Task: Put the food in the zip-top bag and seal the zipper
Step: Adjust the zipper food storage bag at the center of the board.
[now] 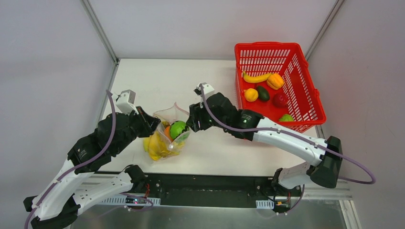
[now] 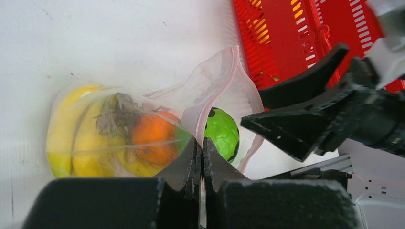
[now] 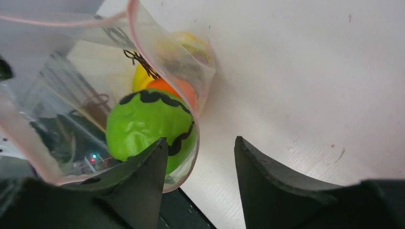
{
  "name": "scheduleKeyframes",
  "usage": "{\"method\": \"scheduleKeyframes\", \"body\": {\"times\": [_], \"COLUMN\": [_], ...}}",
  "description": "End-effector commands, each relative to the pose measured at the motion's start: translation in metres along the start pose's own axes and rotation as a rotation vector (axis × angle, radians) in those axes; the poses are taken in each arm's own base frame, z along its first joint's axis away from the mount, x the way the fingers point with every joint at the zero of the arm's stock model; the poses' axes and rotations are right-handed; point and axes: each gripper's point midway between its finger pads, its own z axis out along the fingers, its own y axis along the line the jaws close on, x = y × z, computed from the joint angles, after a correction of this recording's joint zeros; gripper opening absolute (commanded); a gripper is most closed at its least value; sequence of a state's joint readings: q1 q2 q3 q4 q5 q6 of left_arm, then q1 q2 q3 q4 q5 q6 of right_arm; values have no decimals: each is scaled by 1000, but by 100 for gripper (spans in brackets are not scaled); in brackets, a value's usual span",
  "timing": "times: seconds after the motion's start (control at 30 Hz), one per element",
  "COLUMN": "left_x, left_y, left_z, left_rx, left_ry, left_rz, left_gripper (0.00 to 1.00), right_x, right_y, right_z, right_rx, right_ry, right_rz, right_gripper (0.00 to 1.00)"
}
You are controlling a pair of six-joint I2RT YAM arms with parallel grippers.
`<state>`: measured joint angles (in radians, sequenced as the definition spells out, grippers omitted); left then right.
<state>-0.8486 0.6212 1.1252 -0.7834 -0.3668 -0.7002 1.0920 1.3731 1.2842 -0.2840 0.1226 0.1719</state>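
The zip-top bag (image 1: 165,140) is held up over the table at centre-left and holds yellow bananas (image 2: 76,131), an orange (image 2: 153,136) and a green round piece (image 1: 178,129). Its mouth gapes toward the right arm. My left gripper (image 2: 201,143) is shut on the pink zipper (image 2: 210,106) at the bag's near lip. My right gripper (image 3: 199,139) stands open at the mouth. One of its fingers is in front of the green round piece (image 3: 143,124), and the bag's far lip runs between the jaws. More food lies in the red basket.
A red lattice basket (image 1: 267,46) stands at the back right with a banana (image 1: 255,78), an orange pepper (image 1: 275,81) and several other pieces. Grey walls close in the table on the left, back and right.
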Motion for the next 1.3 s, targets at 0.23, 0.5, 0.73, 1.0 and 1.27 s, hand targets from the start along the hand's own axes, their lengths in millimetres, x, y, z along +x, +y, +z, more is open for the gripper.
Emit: {"method": "scheduleKeyframes", "body": {"times": [0.23,0.5,0.73,1.0,1.27], "left_x": [-18,-32,-36,3,-30], "left_y": [-3,17,39,34,37], "left_z": [-5,-26,-39,-8,-29], "left_rx": [17,-76,-244,-288,-242], "left_ry": [-73,-71,35,244,37], "left_rz": [-31,79,237,309,205], "left_gripper": [0,0,0,0,0], "right_x": [-26,-99,-107,-104,-104], "right_y": [18,85,96,111,55], "right_z": [-10,-49,-35,-28,-4], "right_rx": [-43,-346,-274,-301,20], "right_ry": [-26,-229,-229,-198,-218], "right_rz": [11,29,-18,-23,-77], "right_gripper": [3,0,0,0,0]}}
